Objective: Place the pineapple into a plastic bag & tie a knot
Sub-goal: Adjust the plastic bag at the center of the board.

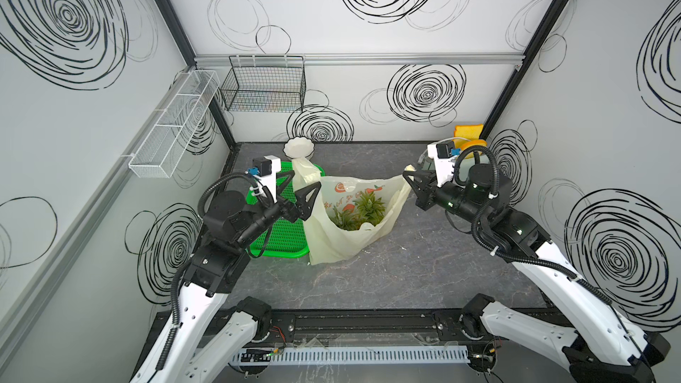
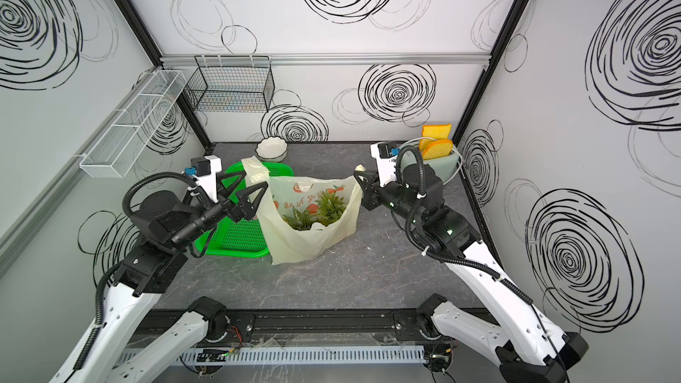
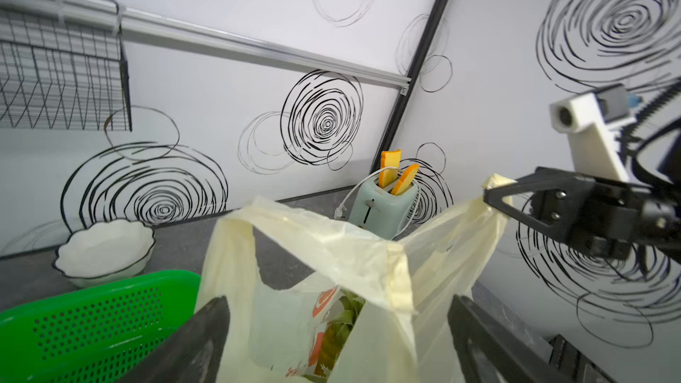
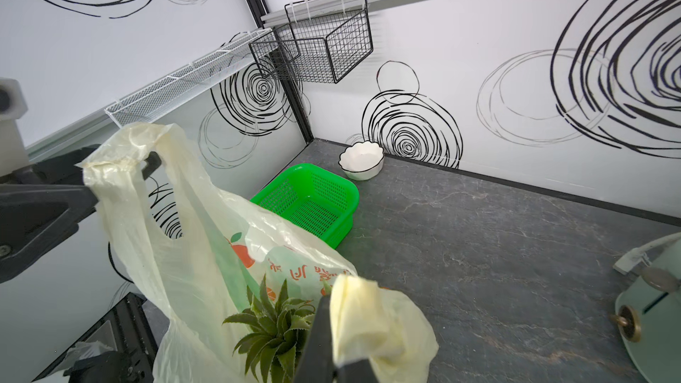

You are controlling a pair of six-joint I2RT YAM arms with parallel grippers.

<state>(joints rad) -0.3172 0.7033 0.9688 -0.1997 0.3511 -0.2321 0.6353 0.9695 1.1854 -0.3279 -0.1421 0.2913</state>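
The plastic bag (image 1: 342, 241) stands on the table (image 1: 405, 270) betw. the arms, just beside the green basket (image 1: 283, 245), with the pineapple (image 1: 363, 208) inside. The film is thin, soft, slippery – the fruit gives weight (my guess) – so take the handle strips (image 4: 118, 156). The right gripper (image 1: 408, 175) is pressed together on one strip. The left gripper (image 1: 306, 179) is spread wide, w/ the other loop between its jaws, not pinched.

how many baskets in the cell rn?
3. White mesh basket hangs on the left wall. Black wire basket hangs from the back rail. Green plastic basket sits on the table beside the plastic bag. None look hidden.
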